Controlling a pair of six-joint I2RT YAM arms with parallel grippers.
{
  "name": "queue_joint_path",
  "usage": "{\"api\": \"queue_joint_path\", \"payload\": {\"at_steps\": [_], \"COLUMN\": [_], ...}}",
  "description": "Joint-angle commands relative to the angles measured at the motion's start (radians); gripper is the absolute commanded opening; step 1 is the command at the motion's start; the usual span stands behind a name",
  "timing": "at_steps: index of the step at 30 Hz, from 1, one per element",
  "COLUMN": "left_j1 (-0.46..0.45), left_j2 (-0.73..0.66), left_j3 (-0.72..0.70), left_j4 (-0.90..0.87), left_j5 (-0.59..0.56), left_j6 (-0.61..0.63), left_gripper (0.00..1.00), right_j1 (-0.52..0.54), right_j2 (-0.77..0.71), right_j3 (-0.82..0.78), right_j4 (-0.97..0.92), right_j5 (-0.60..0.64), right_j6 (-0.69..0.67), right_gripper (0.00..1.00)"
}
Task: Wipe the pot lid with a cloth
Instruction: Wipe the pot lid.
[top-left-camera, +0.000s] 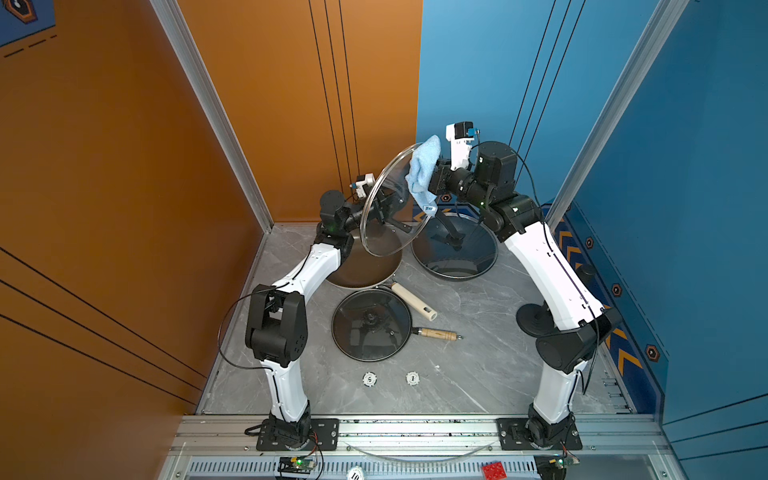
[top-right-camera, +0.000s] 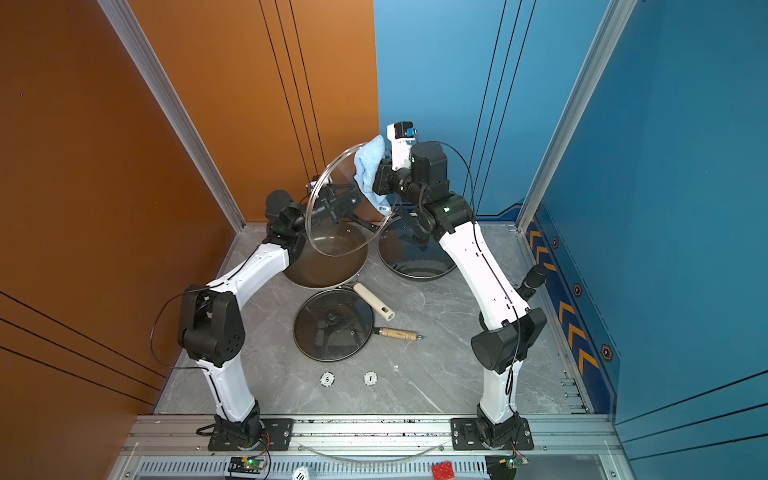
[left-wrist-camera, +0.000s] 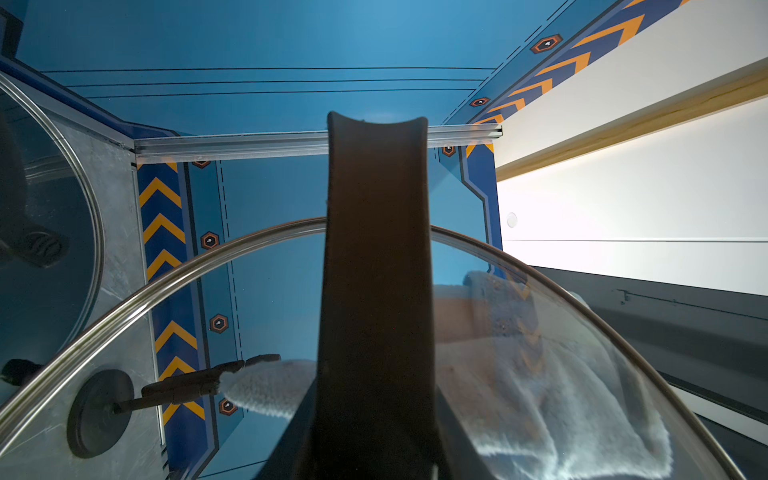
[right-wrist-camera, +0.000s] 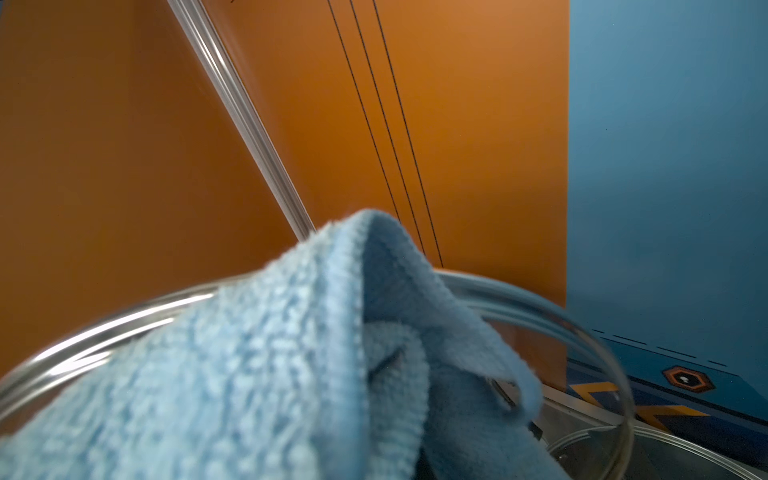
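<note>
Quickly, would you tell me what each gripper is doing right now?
Left gripper: closed, holding the glass lid.
Right gripper: closed on the cloth.

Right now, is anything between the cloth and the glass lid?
Nothing visible. The blue cloth, gripped by the right pincer, lies against the upper rim of the glass lid; the left pincer holds that lid tilted.

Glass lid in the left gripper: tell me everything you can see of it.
The glass lid is round and clear with a bright rim, and things behind it show through. It is held aloft, tilted steeply, almost on edge, above the brown pan. The left gripper holds it near the centre from the left arm's side; the handle itself is visible. The cloth, clamped in the right gripper, lies against the opposite face at the upper rim. Whether the glass is dirty cannot be told.
</note>
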Motion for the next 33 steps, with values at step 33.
{"api": "queue_joint_path", "payload": {"at_steps": [33], "left_j1": [0.007], "left_j2": [-0.024], "left_j3": [0.099], "left_j4": [0.152], "left_j5": [-0.076], "left_j6": [0.044], "left_gripper": [0.03], "right_j1": [0.194], "right_j2": [-0.010], "right_j3": [-0.443], "right_j4": [0.132], "right_j5": [-0.071], "right_j6": [0.205], "right_gripper": [0.00]}}
